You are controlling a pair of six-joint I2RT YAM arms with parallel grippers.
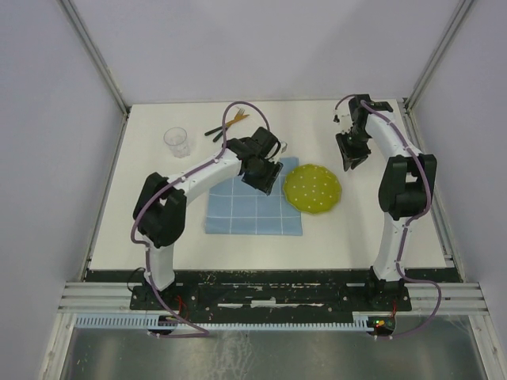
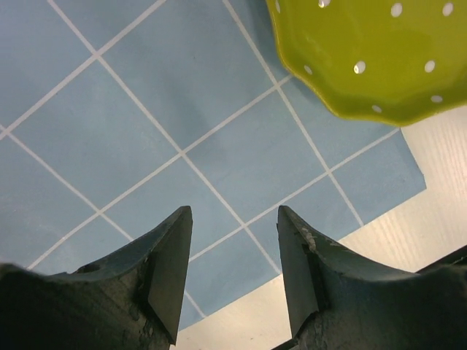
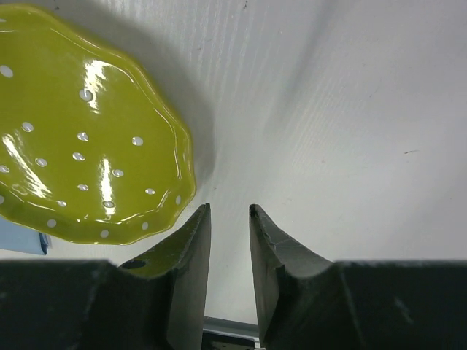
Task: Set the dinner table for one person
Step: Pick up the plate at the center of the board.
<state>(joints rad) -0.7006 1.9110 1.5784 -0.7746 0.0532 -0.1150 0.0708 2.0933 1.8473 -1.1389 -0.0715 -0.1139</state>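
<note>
Plate (image 1: 313, 188) lies at the cloth's (image 1: 238, 214) 3 o'clock, left gripper (image 2: 233, 219) wide, right gripper (image 3: 229, 211) narrow, both empty, so cutlery (image 1: 226, 125) at 11 o'clock seems next.

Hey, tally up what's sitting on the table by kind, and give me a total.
Plate: 1
Cloth: 1
Glass: 1
Utensils: 2, a tan fork and a dark utensil
Total: 5

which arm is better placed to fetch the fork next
Likely left. The left end effector hangs open over the cloth, near the fork; the right end effector sits beyond the plate, farther away.
</note>
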